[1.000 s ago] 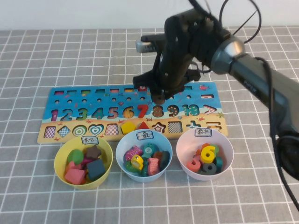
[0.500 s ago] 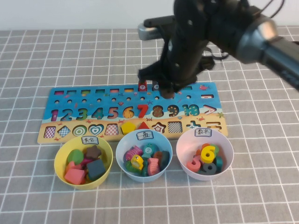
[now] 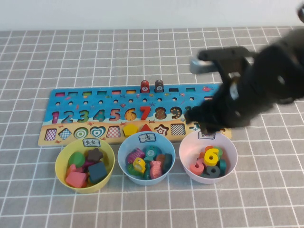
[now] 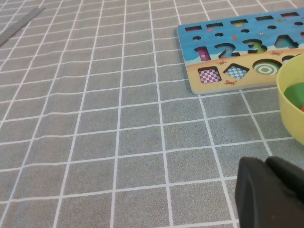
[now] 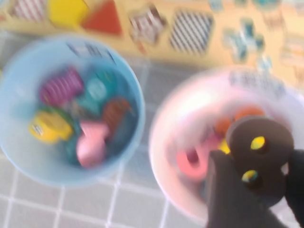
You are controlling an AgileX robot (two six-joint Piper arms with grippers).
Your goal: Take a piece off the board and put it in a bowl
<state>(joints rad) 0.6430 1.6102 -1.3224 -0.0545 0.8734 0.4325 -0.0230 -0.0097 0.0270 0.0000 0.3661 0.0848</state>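
Note:
My right gripper (image 5: pixel 261 186) is shut on the dark grey-brown numeral 8 (image 5: pixel 259 156) and holds it above the pale pink bowl (image 5: pixel 161 128). In the high view the right gripper (image 3: pixel 205 127) is blurred, over the board's front right edge, just behind the pink bowl (image 3: pixel 185 154), which holds several numerals. The piece is hidden there. The board (image 3: pixel 95 95) lies across the middle of the table. My left gripper (image 4: pixel 270 190) is shut and empty, low over the cloth left of the board (image 4: pixel 237 52); it is out of the high view.
A yellow bowl (image 3: pixel 59 164) of shapes and a light blue bowl (image 3: pixel 121 156) of pieces stand left of the pink bowl. A red 7 (image 3: pixel 145 112) and two small pegs (image 3: pixel 145 86) stand on the board. Grey checked cloth covers the table.
My right arm has swung from over the board's 8 slot to the right and toward the front, carrying the 8 to above the pink bowl. The pegs behind it now show.

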